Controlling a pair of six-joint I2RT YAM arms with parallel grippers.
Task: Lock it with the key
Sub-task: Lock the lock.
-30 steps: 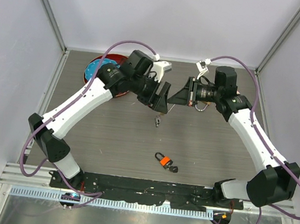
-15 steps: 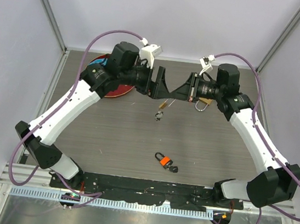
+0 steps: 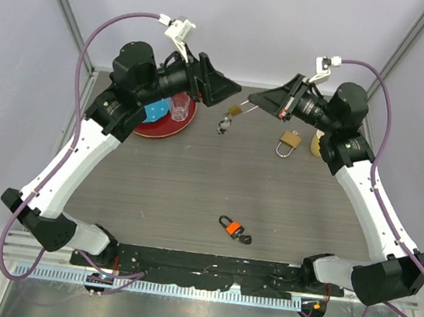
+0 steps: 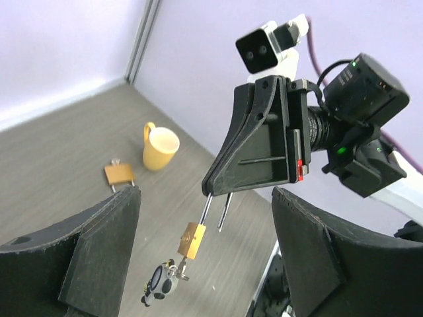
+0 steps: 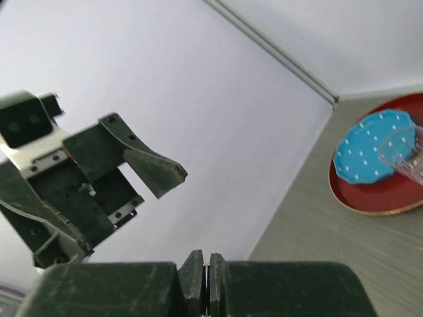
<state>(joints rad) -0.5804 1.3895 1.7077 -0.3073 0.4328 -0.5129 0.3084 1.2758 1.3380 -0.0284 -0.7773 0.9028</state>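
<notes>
My right gripper [image 3: 251,96] is shut on the shackle of a small brass padlock [image 3: 234,111] and holds it high in the air. The shackle stands open; one leg hangs free beside the padlock body [image 4: 193,240]. A key sits in its underside, with a black-and-white keychain [image 4: 158,285] dangling from it. My left gripper [image 3: 232,95] is open and empty, facing the padlock with its fingers [image 4: 99,244] on either side at a distance. In the right wrist view the gripper [image 5: 202,254] is pressed shut on a thin sliver; the padlock is hidden below.
A second brass padlock [image 3: 288,143] lies on the table by a yellow mug [image 4: 160,145]. An orange padlock with keys [image 3: 233,226] lies near the front. A red tray [image 3: 149,128] at the back left holds a blue plate [image 3: 156,108] and a clear cup [image 3: 178,109].
Both arms have risen and swung toward the back wall. The right gripper carried the padlock up with it. The left gripper has risen to a little above the padlock.
</notes>
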